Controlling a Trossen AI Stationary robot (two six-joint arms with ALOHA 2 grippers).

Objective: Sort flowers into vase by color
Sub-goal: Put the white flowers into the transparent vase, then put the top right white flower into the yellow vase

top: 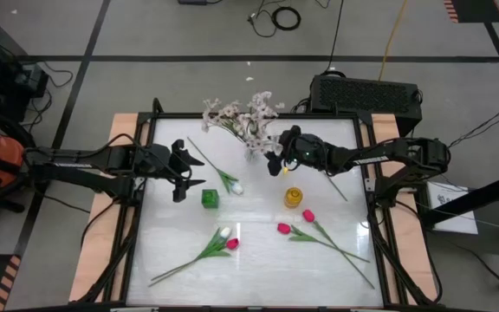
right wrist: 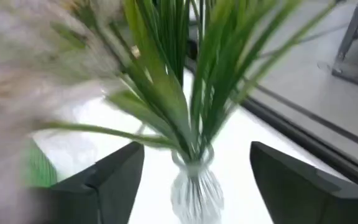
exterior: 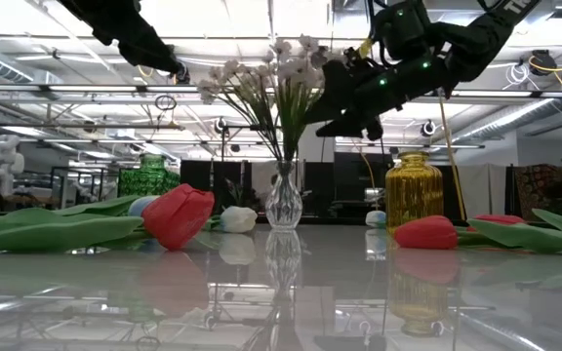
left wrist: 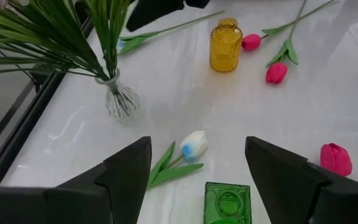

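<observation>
A clear glass vase (top: 251, 149) (right wrist: 194, 190) stands near the table's far edge and holds bushy sprays of pale blossoms (top: 241, 114) (exterior: 271, 68). My right gripper (top: 274, 162) (right wrist: 197, 180) is open just right of it, fingers up beside the flowers, higher than the vase's neck. My left gripper (top: 178, 169) (left wrist: 197, 180) is open, hovering above a white tulip (left wrist: 193, 144) lying flat and a green square vase (left wrist: 227, 202). A yellow vase (top: 294, 198) stands mid-table. Pink tulips (top: 307, 215) (top: 283, 228) (top: 231, 244) and another white tulip (top: 223, 232) lie flat nearer the near edge.
A raised frame (top: 366, 173) borders the white tabletop. A black box (top: 366, 94) sits beyond the far right corner. The long green stems (top: 340, 247) stretch in different directions; bare tabletop lies between the green and yellow vases.
</observation>
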